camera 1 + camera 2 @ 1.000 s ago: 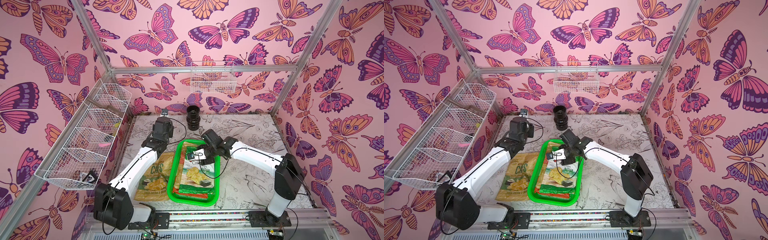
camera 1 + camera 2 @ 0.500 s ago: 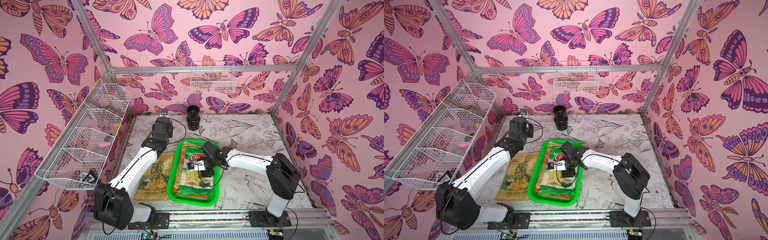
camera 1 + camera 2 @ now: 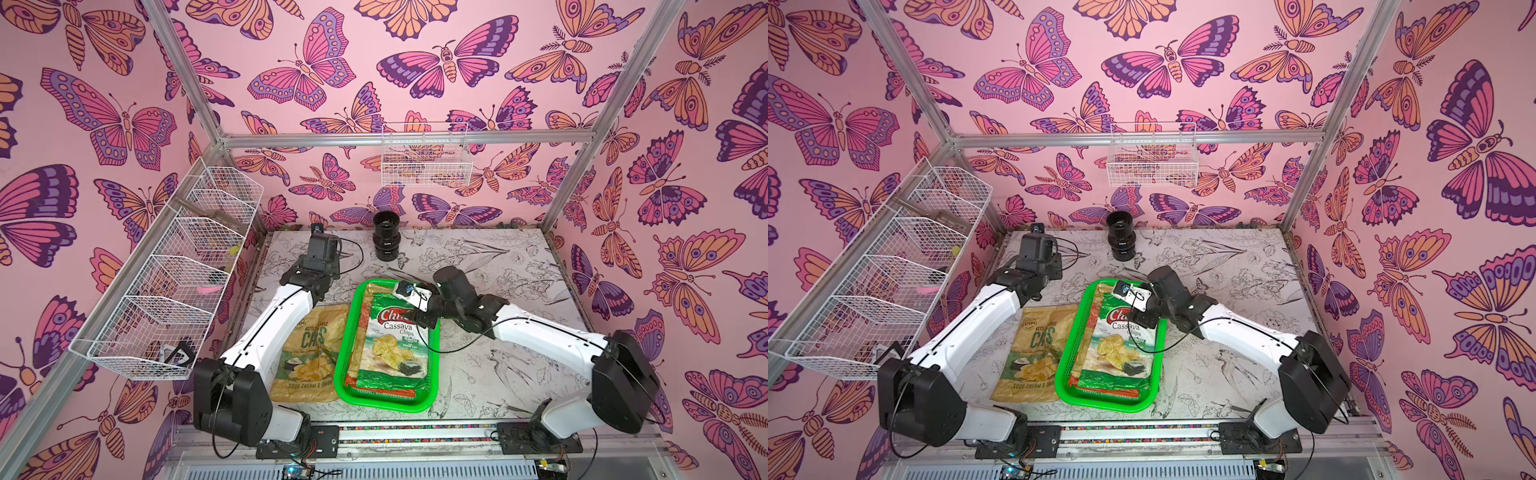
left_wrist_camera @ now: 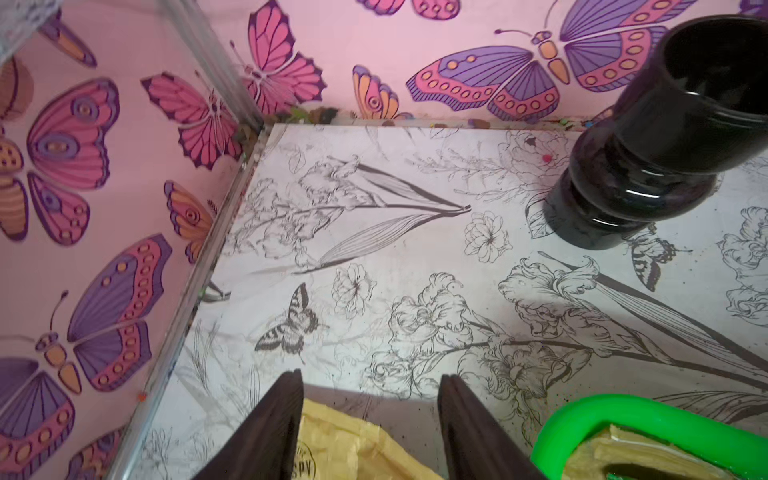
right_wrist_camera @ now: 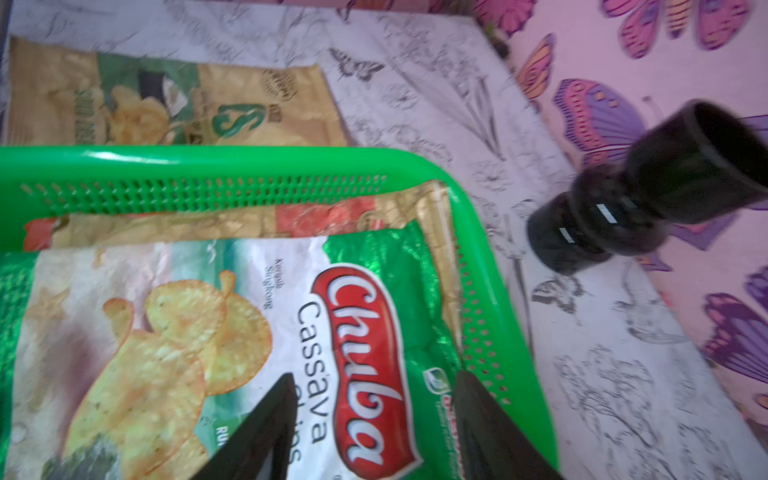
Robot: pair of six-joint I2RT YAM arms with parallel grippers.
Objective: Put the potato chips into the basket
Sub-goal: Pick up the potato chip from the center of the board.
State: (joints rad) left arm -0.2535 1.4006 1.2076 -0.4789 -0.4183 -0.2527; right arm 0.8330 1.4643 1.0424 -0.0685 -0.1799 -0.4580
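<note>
Currently: Cassava bag [image 3: 392, 345] in the basket [image 3: 386, 404], Sour Cream & Onion bag [image 3: 309, 357] outside it, both sets of jaws open.

The basket rests on the table [image 3: 498, 257], toward 6 o'clock from the table centre. The Cassava bag lies flat as the top layer, with orange-edged bags [image 3: 374, 384] under it, all inside the rim. The Sour Cream & Onion bag lies flat on the table at 9 o'clock of the basket, just beside its rim. The right jaws stand apart above the Cassava bag at the basket's 2 o'clock side and grip nothing. The left jaws stand apart above the 12 o'clock end of the Sour Cream & Onion bag and grip nothing. A black ribbed cylinder [image 3: 385, 235] stands upright at 12 o'clock of the basket, near the back wall and well apart from both arms.
</note>
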